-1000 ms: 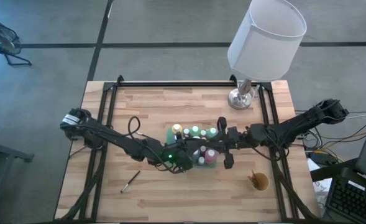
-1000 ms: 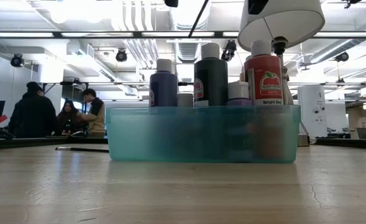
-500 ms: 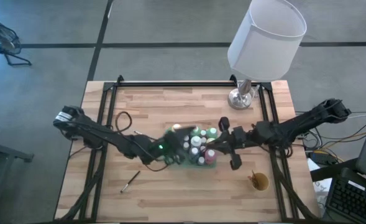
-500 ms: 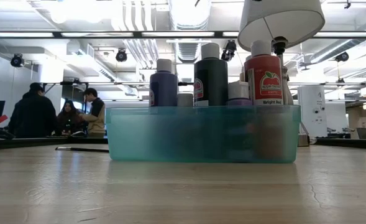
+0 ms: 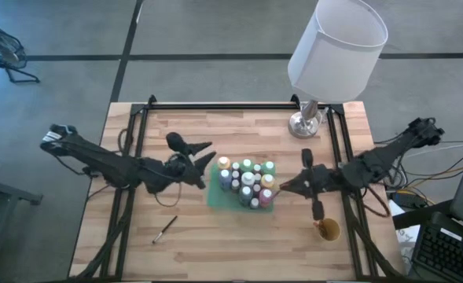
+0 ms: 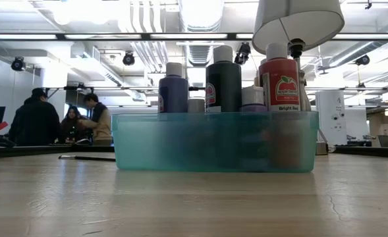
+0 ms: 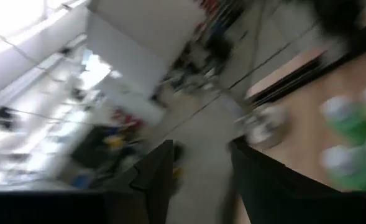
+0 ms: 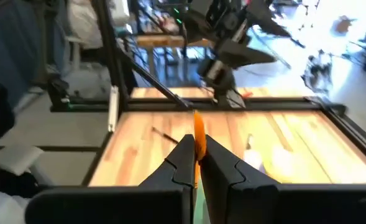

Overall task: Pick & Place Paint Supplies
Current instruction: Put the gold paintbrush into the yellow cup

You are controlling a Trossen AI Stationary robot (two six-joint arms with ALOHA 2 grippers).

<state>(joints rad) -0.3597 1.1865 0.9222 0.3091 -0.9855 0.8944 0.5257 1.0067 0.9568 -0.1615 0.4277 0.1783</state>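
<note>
Both my grippers flank the translucent teal bin [image 6: 213, 141]: left gripper [image 5: 203, 163] spread empty, right gripper [image 8: 195, 152] pinching a thin orange-handled brush [image 8: 199, 140].

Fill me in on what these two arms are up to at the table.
They are working with paint supplies around a teal bin at the middle of the table. The paint bottles stand upright in it. The left hand is beside the bin with its fingers apart and nothing in them. The right hand, on the bin's other side, pinches a thin orange brush. One dark brush lies on the wood.
</note>
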